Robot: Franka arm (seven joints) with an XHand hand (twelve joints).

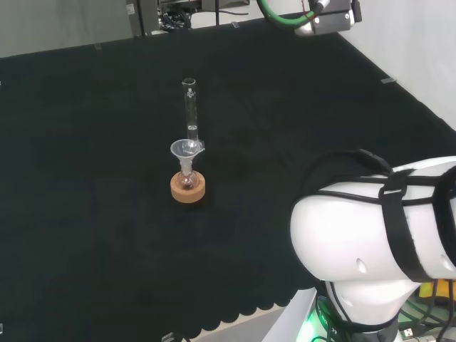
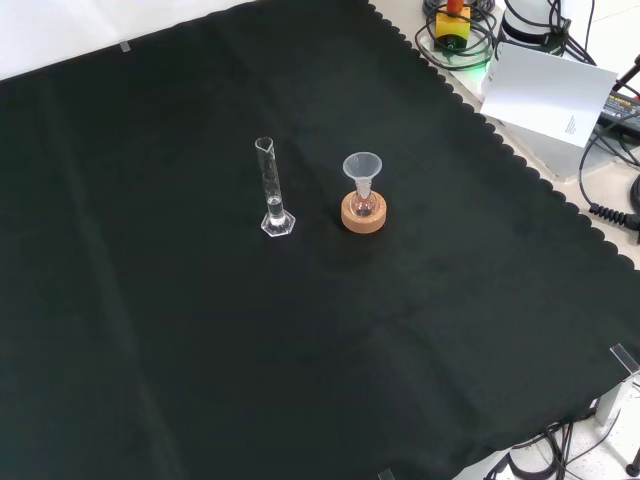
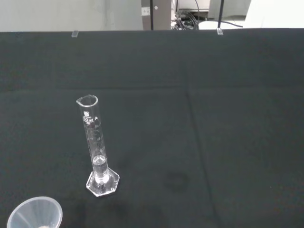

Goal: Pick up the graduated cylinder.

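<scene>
A tall, narrow clear graduated cylinder (image 1: 189, 107) stands upright on the black cloth on a flat hexagonal foot. In the front view the cylinder (image 2: 271, 190) is a little left of the cloth's middle. The wrist view shows the cylinder (image 3: 96, 145) close by, its spout at the rim and printed marks down its side, with nothing touching it. Just beside it a small round flask on a cork ring (image 1: 188, 188) carries a clear funnel (image 1: 186, 150) in its neck. In the front view the funnel (image 2: 362, 166) and cork ring (image 2: 362, 214) stand to the cylinder's right.
The arm's own white link (image 1: 370, 228) bulks at the head view's lower right. The cloth's scalloped edge (image 2: 500, 150) runs along the front view's right, with a white box (image 2: 545, 90) and cables beyond it. Open black cloth surrounds the two pieces.
</scene>
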